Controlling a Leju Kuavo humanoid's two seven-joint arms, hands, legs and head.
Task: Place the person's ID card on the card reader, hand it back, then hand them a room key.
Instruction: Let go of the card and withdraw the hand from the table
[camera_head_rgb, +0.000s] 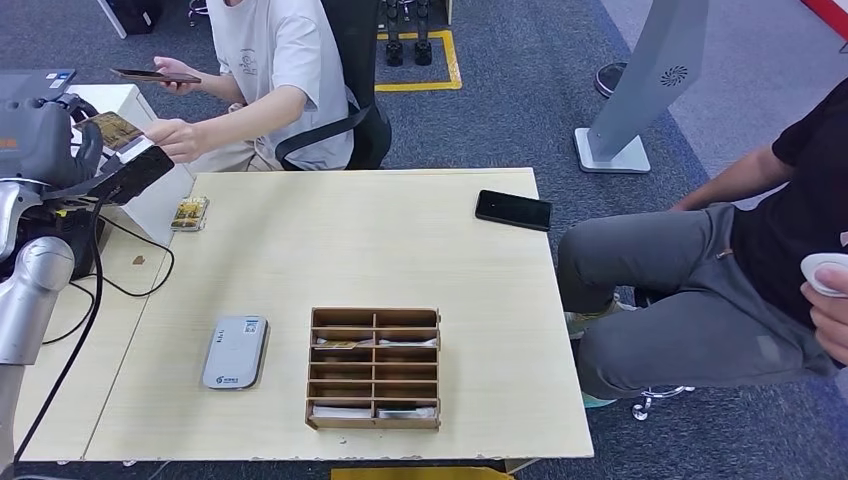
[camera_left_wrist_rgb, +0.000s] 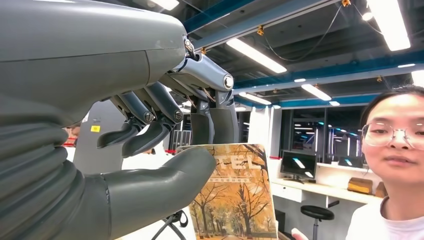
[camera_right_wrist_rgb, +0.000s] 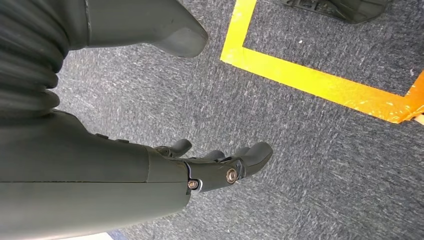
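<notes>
My left hand (camera_head_rgb: 48, 138) is raised at the table's far left and pinches a room key card (camera_head_rgb: 113, 129) printed with autumn trees. In the left wrist view the thumb and fingers (camera_left_wrist_rgb: 150, 132) clamp the room key card (camera_left_wrist_rgb: 239, 195), which carries the letters "TEL". The seated person's hand (camera_head_rgb: 176, 140) reaches to the card's far end. The grey card reader (camera_head_rgb: 235, 352) lies on the table's near left. A second small card (camera_head_rgb: 189, 212) lies at the far left edge. My right hand (camera_right_wrist_rgb: 220, 167) hangs over carpet, fingers apart, holding nothing.
A wooden slotted box (camera_head_rgb: 375, 368) with cards stands at the front middle of the table (camera_head_rgb: 400, 250). A black phone (camera_head_rgb: 513, 209) lies at the far right. The person across holds another phone (camera_head_rgb: 155, 75). A second person (camera_head_rgb: 740, 260) sits at the right. Cables (camera_head_rgb: 110, 270) trail on the left.
</notes>
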